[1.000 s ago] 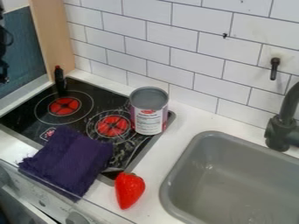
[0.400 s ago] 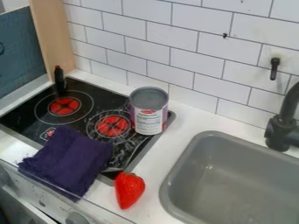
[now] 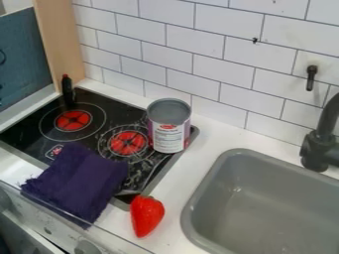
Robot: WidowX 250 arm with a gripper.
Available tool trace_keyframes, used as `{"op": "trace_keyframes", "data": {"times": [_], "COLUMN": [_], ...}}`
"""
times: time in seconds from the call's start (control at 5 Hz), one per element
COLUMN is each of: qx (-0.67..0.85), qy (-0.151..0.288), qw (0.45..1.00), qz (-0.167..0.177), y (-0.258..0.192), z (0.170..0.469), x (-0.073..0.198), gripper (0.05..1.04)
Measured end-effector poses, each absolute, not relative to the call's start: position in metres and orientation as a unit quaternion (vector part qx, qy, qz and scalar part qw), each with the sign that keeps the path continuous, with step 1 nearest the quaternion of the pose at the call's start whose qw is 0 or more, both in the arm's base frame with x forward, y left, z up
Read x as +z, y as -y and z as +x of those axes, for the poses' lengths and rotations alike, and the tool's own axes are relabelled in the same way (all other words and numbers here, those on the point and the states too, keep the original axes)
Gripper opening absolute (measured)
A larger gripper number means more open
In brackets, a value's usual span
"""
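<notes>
Jaws: apart, together or clamped, I cannot tell.

Tin can point(image 3: 169, 130): upright at the stove's point(image 3: 86, 136) far right corner, beside the right burner point(image 3: 127, 143), grey top facing up, label towards the camera. Purple cloth point(image 3: 79, 182): bunched, lying across the stove's near edge, partly over on the worktop point(image 3: 175, 191). Toy strawberry point(image 3: 146, 217): on its side on the worktop, leafy end just beside the stove's near right corner, tip towards the worktop's near edge. Dark bottle point(image 3: 67, 91), red cap, upright at the stove's far left corner; left burner point(image 3: 73, 120) close by.

Sink point(image 3: 265, 208) to the right of the strawberry, black faucet point(image 3: 321, 144) at its far side.

Progress: can, cloth and strawberry each rest on stove or worktop, well supported. How much is done and how much is left, I cannot judge from how they lie.
</notes>
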State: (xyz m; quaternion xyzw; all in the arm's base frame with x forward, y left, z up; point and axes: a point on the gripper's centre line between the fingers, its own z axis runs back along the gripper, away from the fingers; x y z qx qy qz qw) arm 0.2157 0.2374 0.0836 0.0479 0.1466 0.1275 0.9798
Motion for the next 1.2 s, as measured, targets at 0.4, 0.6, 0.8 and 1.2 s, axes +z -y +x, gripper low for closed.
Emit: {"op": "trace_keyframes", "data": {"times": [0.4, 0.6, 0.8, 1.2], "qx": [0.142, 0.149, 0.161, 0.091], "qy": [-0.137, -0.113, -0.094, -0.023], "qw": [0.980, 0.982, 0.982, 0.996], "qz": [0.032, 0.031, 0.032, -0.002], "y": [-0.232, -0.232, -0.236, -0.210], "z": [0.219, 0.224, 0.223, 0.268], "x": [0.083, 0.095, 0.106, 0.116], "gripper": [0.636, 0.928, 1.007, 1.001]}}
